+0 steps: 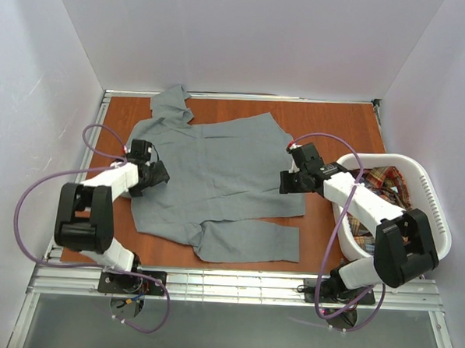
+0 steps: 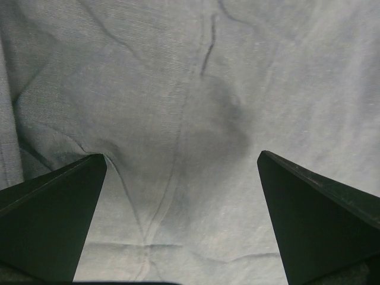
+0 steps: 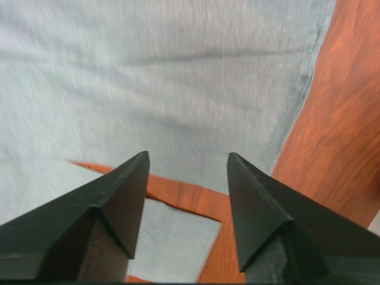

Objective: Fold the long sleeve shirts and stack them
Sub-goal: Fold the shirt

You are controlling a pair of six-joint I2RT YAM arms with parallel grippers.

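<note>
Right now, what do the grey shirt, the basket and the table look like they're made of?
Grey shirt: matte woven cloth, maybe cotton; fine weave and soft creases show. Basket: smooth white plastic, likely moulded; slotted wall, slight sheen. Table: reddish wood or wood-look laminate; grain streaks, can't tell which.

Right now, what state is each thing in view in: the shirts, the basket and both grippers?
grey shirt: spread flat on the table, one sleeve lying along its near edge, not gripped.
plaid shirt: crumpled, unfolded, inside the laundry basket.
laundry basket: upright, holding the plaid shirt.
left gripper: open, over grey cloth.
right gripper: open, empty, over the grey shirt's right edge.
</note>
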